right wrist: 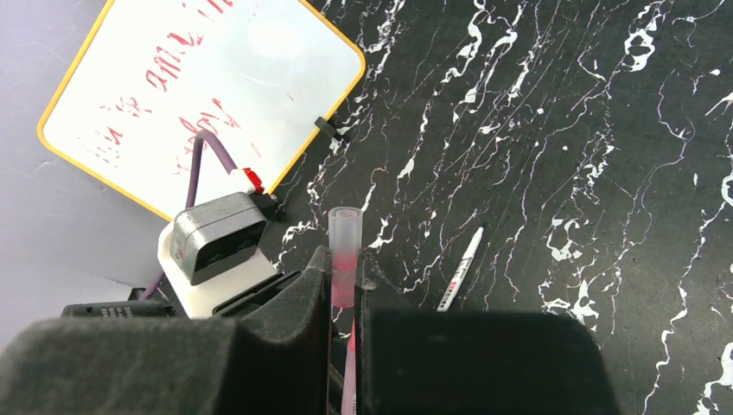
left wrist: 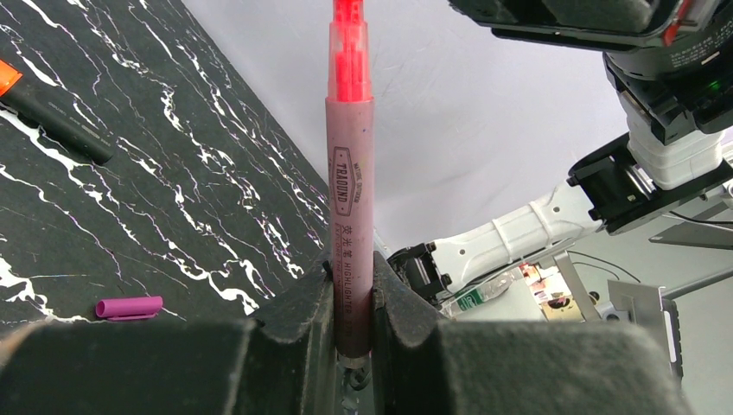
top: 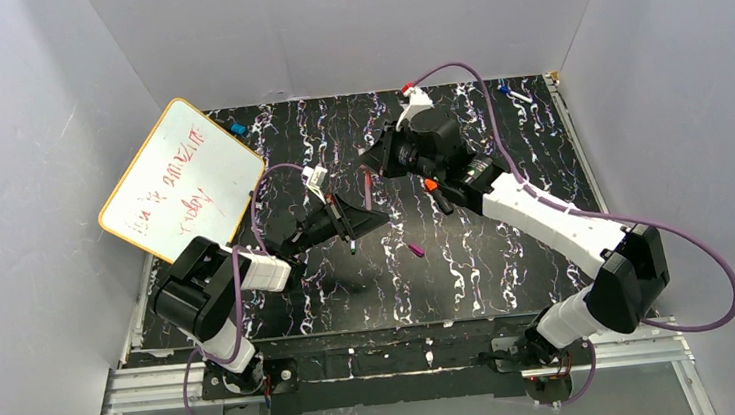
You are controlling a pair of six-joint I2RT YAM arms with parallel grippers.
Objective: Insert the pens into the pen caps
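Left gripper: the black two-finger left gripper (left wrist: 353, 290) had its jaws clamped on the lower barrel of a thin pink plastic marker pen (left wrist: 350, 199).
Right gripper: the black two-finger right gripper (right wrist: 346, 272) had its jaws clamped on a clear tubular plastic cap (right wrist: 344, 229).
Clear cap's contents: the pink pen's red tip was outside it, bare.
Pink pen's place: held in the air between both grippers, over the middle of the black marbled worktop (top: 509, 265), nearer its far edge.
Magenta cap: a short magenta plastic cap (left wrist: 130, 307) lay on its side near the centre, apart from every pen.
Black pen: a thick black marker pen with orange tip (left wrist: 52, 117) lay flat right of centre, under the right arm.
Whitish pen: a thin whitish marker pen (right wrist: 461, 270) lay flat left of centre, beneath the left gripper.
Whiteboard: a yellow-rimmed whiteboard with red writing (top: 180, 179) leaned over the far left corner.
Open room: bare marbled surface showed along the near edge and towards the right edge.
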